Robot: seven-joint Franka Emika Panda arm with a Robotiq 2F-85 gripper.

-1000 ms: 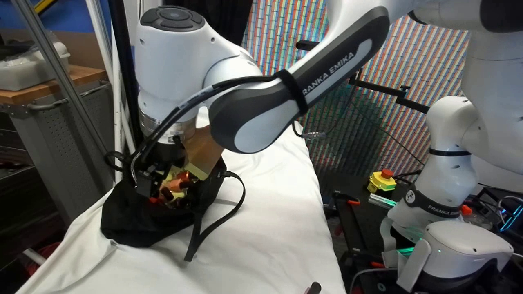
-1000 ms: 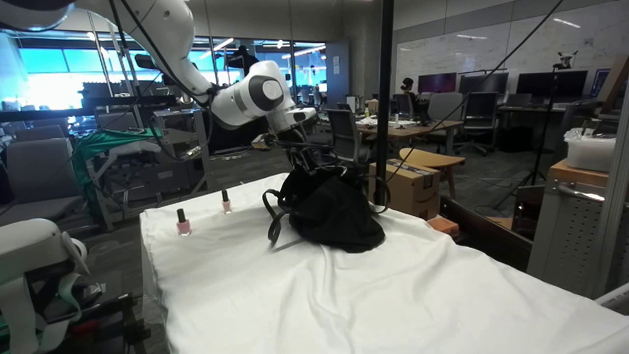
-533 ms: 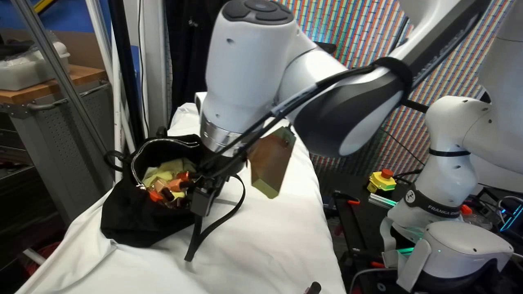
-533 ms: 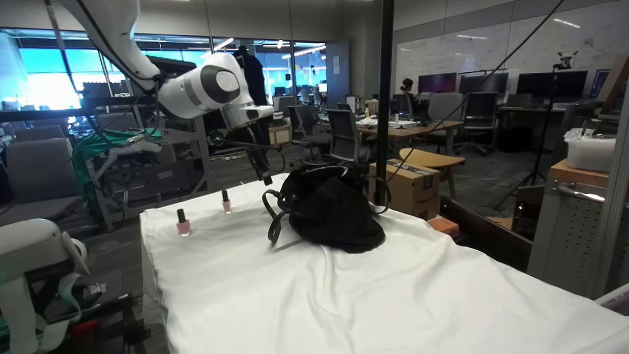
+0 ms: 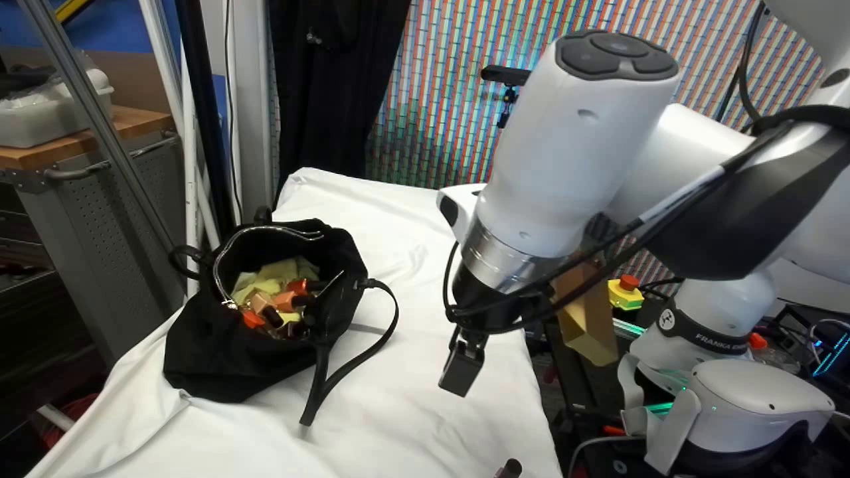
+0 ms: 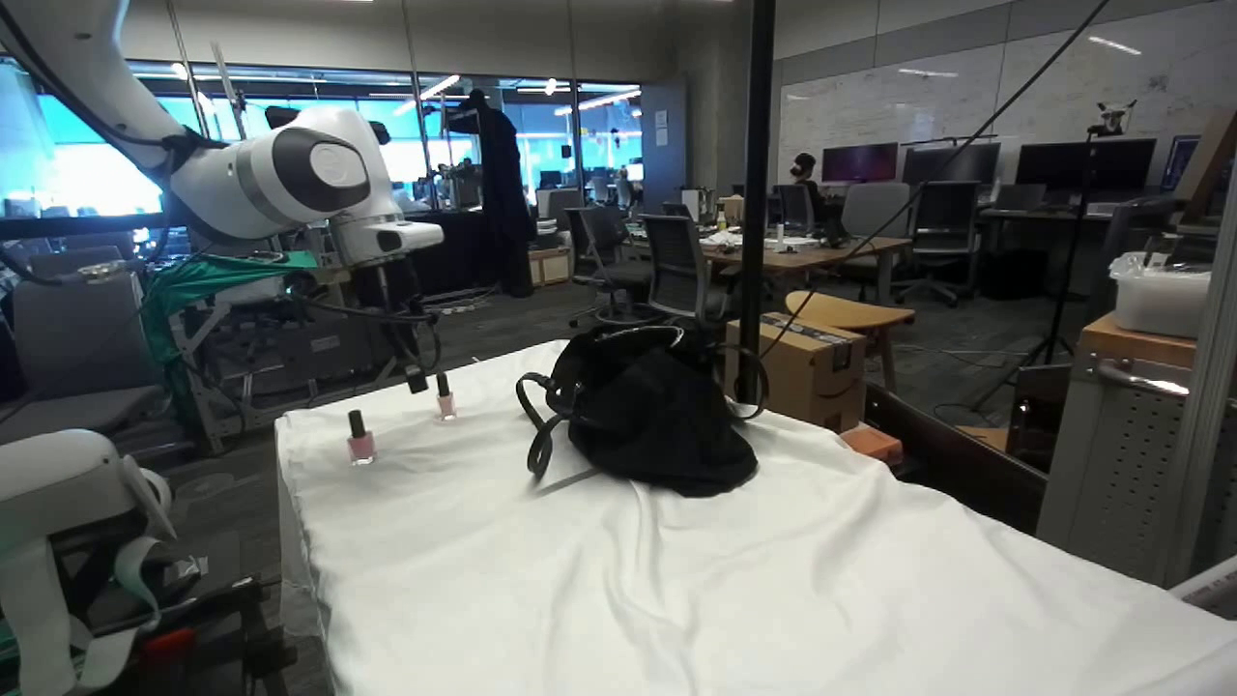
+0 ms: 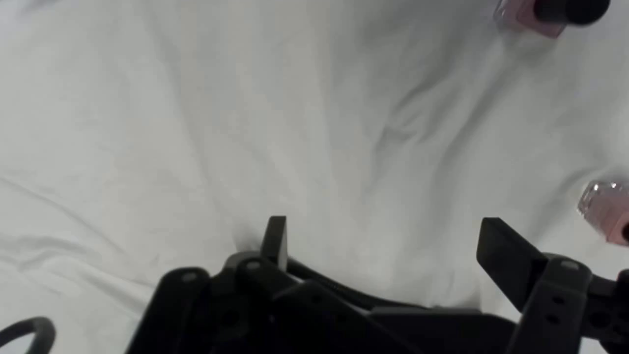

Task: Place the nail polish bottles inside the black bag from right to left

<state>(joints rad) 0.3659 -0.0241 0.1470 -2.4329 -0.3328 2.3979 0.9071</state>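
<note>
The black bag [image 5: 226,365] sits slouched on the white cloth, its mouth open; it also shows in an exterior view [image 6: 667,425]. Inside it lie several orange-red nail polish bottles [image 5: 287,302] with dark caps, against yellow-green lining. Two pink nail polish bottles with black caps stand on the cloth: a nearer one [image 6: 360,447] and a farther one [image 6: 446,406]. The wrist view shows one at the top right [image 7: 540,19] and one at the right edge [image 7: 607,211]. My gripper [image 7: 383,226] is open and empty above the cloth, left of both bottles there.
The bag's strap [image 5: 378,345] loops onto the cloth [image 5: 398,425]. My own arm's base, a white headset [image 5: 757,405] and a red-and-yellow stop button [image 5: 625,292] stand beyond the table edge. A cardboard box [image 6: 807,372] stands behind the bag.
My arm has moved from above the bag's mouth away toward the pink bottles' end of the table. The bag and the standing bottles have not moved.
</note>
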